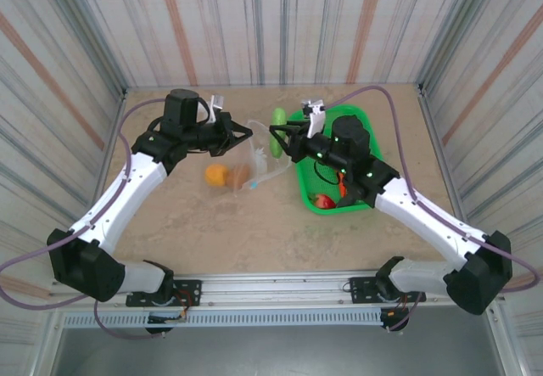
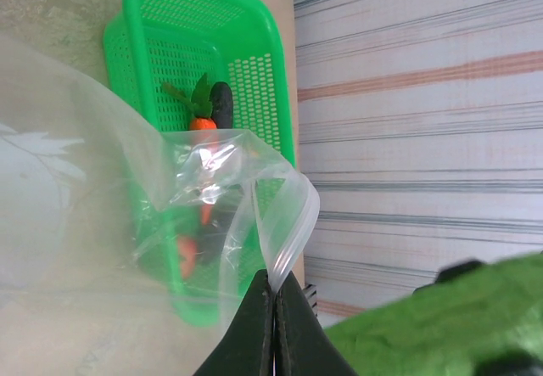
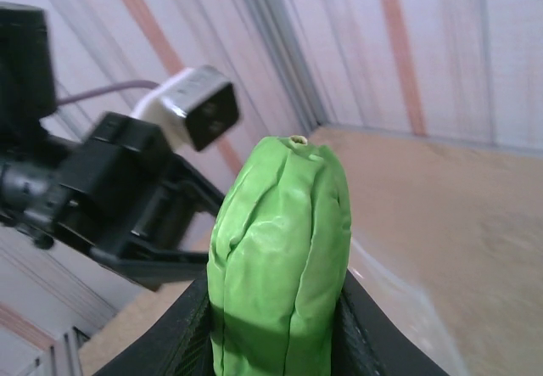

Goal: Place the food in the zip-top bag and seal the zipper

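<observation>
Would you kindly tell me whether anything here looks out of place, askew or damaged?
Nothing looks spilled or damaged. The zip-top bag hangs crumpled and lopsided, since the left gripper pinches just one spot of its rim, leaving the mouth sagging. The right gripper holds the green cucumber near it.

One bag (image 2: 229, 164), one basket (image 2: 254, 28), one cucumber (image 3: 280, 257), one orange (image 1: 217, 175), one potato (image 1: 242, 175), one carrot (image 2: 202, 124), one eggplant (image 2: 221, 104), one red fruit (image 1: 323, 200)
</observation>
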### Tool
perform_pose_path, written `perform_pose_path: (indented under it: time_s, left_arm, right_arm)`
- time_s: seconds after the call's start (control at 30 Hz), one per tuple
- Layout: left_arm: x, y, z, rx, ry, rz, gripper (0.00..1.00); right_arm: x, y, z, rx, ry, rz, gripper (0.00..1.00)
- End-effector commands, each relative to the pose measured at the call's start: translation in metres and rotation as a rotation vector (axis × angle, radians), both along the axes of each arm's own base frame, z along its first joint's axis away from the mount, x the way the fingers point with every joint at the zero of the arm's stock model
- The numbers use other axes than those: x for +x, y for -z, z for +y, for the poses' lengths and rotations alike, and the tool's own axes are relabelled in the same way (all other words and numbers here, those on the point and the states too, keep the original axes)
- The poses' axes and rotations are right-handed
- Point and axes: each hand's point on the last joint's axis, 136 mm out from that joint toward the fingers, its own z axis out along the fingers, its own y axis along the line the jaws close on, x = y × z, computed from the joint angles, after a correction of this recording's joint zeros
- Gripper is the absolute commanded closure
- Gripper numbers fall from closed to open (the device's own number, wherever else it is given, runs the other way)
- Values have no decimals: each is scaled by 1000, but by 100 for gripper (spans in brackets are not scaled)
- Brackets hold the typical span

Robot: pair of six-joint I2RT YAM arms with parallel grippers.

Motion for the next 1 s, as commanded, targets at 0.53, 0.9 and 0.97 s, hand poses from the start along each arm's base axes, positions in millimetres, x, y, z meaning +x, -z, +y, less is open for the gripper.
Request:
perform_pose_path:
  time_s: [0.53, 0.9, 0.97]
  left_arm:
    - [0, -49, 15, -177, -62, -37, 100]
    - [2, -41, 14, -190, -53, -20, 100]
    - [1, -41, 13, -191, -48, -17, 100]
  right_arm:
    - [22, 46, 31, 44, 96, 5, 77]
    - [18, 60, 32, -4, 84, 43, 43]
    - [18, 60, 31, -6, 87, 42, 43]
